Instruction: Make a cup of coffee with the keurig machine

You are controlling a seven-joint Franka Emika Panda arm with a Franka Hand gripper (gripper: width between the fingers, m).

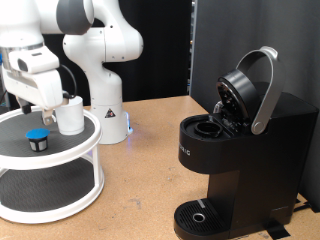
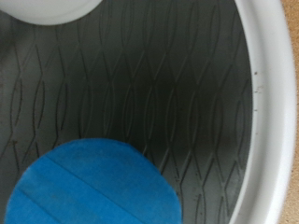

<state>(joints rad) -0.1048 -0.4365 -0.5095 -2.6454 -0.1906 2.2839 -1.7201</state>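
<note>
I am hanging my pincer over the upper shelf of the white two-tier stand, just beside the cup standing there; it is wide open. The blue-topped pod is sitting on that same shelf, near the cup, and is filling much of my wrist view. The keurig machine is standing well apart from the stand, its lid raised open.

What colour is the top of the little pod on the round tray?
Bright blue. The pod shows best in the wrist view.
</note>
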